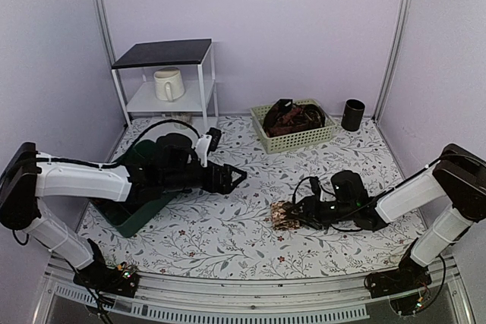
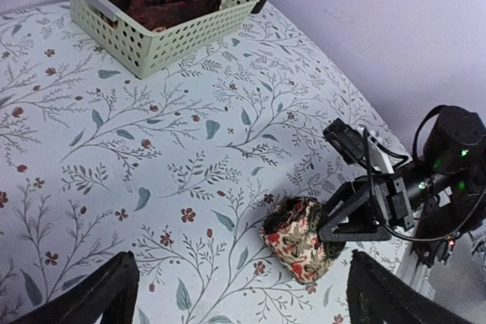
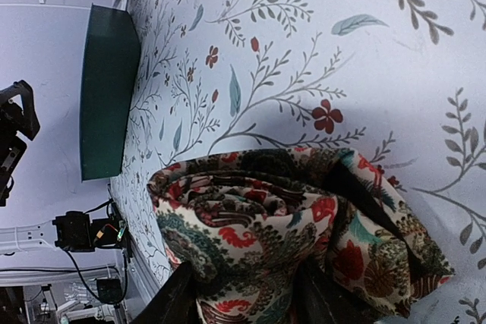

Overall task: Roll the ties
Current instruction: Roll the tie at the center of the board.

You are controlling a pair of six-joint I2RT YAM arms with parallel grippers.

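One rolled tie point(image 1: 285, 216) sits near the front edge of the bench point(image 1: 220, 244), right of centre, and we see our right end effector point(image 1: 301, 212) clamped on it. More ties point(image 1: 292, 117) fill a basket point(image 1: 300, 140) towards the far right corner. From the left wrist, we find the left end effector point(image 2: 243, 301) spread apart. The right wrist shows the patterned roll between its fingers point(image 3: 171, 301).

Floral table point(image 1: 228, 233) with basket point(image 1: 298, 140), black cup point(image 1: 352, 114), green tray point(image 1: 134, 221), rolled tie point(image 1: 286, 215)
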